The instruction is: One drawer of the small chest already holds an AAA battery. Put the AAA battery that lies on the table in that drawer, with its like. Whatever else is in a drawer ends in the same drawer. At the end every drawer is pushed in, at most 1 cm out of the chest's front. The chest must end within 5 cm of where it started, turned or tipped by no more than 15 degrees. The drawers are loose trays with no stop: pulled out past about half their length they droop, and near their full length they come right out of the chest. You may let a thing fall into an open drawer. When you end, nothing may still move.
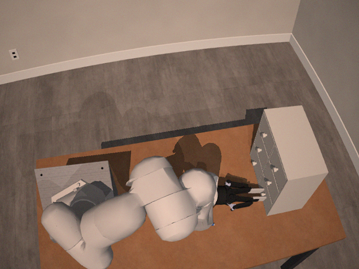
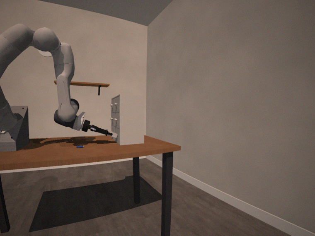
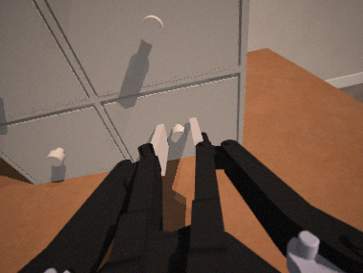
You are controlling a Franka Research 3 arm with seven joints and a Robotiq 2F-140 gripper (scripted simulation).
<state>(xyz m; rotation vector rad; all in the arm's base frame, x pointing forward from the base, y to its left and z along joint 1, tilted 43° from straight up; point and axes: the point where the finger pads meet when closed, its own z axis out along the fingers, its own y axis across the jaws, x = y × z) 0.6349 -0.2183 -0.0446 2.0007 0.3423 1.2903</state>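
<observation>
The small chest (image 1: pixel 295 141) (image 2: pixel 131 121) stands upright at the table's far right end. Its drawers look pushed in, their contents hidden. My gripper (image 1: pixel 261 194) (image 2: pixel 114 135) (image 3: pixel 179 132) is partly open, tilted down at the lower drawer (image 3: pixel 218 108) that is on the right in the wrist view. Its pale fingertips stand on either side of that drawer's knob (image 3: pixel 178 130), with visible gaps, not gripping it. The blue AAA battery (image 1: pixel 213 224) (image 2: pixel 79 146) lies on the table, mostly hidden beneath the arm in the top view and out of the wrist view.
The neighbouring lower drawer's knob (image 3: pixel 57 157) is left of the fingers in the wrist view, and another knob (image 3: pixel 153 24) is above them. The arm's grey base block (image 1: pixel 72 170) (image 2: pixel 7 144) stands at the other end of the table (image 1: pixel 245 242) (image 2: pixel 101 151). A wall shelf (image 2: pixel 88 84) hangs behind.
</observation>
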